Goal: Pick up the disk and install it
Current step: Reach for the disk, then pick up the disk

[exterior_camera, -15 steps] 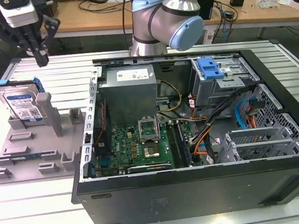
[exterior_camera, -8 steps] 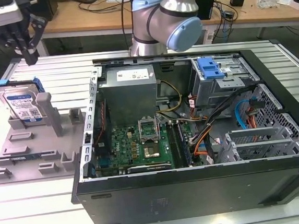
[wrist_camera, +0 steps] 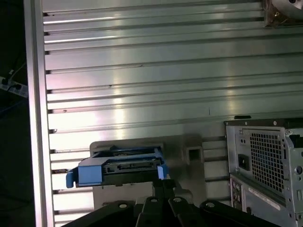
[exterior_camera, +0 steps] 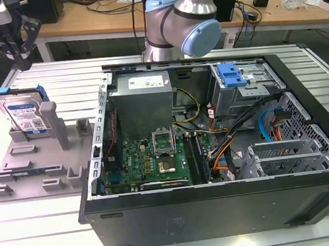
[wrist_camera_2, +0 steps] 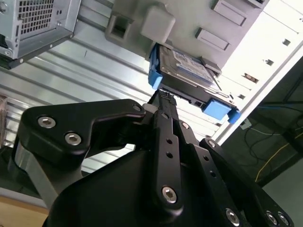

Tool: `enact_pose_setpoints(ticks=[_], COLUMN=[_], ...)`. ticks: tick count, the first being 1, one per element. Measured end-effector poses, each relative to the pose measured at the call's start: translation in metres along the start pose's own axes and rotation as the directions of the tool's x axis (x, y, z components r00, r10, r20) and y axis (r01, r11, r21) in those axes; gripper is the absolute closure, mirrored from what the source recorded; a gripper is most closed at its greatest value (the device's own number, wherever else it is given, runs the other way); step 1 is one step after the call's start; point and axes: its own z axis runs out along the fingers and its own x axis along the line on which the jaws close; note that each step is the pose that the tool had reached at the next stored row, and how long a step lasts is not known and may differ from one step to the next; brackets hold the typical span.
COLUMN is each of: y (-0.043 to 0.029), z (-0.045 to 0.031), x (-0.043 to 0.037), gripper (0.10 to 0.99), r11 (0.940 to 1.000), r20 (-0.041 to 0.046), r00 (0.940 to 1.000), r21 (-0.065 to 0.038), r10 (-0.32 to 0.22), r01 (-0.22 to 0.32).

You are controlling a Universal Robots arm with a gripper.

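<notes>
Gripper (exterior_camera: 20,58), clenched on nothing, hangs in the exterior view at 12 o'clock of the disk (exterior_camera: 24,115), which a grey rack (exterior_camera: 24,164) props upright, apparently for top-edge grasping.

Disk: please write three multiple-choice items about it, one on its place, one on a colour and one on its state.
1. Where is the disk?
A. in the grey holder beside the case
B. inside the case
C. on a wooden desk

2. What colour is the disk's bracket?
A. red
B. yellow
C. blue

3. What is the disk's state?
A. lying flat
B. standing on edge, with the gripper apart above it
C. lifted by the gripper

Answers:
1 A: the exterior view shows it in the holder at that view's left, outside the case.
2 C: the frame around it is bright blue.
3 B: it stands in the holder, with a gap below the gripper.
</notes>
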Motion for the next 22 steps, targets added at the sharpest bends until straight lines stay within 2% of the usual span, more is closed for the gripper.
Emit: enact_pose_setpoints(ticks=[1,22], y=[0.0006,0.0008], z=[0.0001,0.0001], x=[0.0019,0.0028], gripper=[0.980,0.980], r11=[1.0000,1.0000], r20=[-0.0004,-0.0005], r00=[1.0000,1.0000], r21=[0.000,0.000], r10=[0.000,0.000], r01=[0.000,0.000])
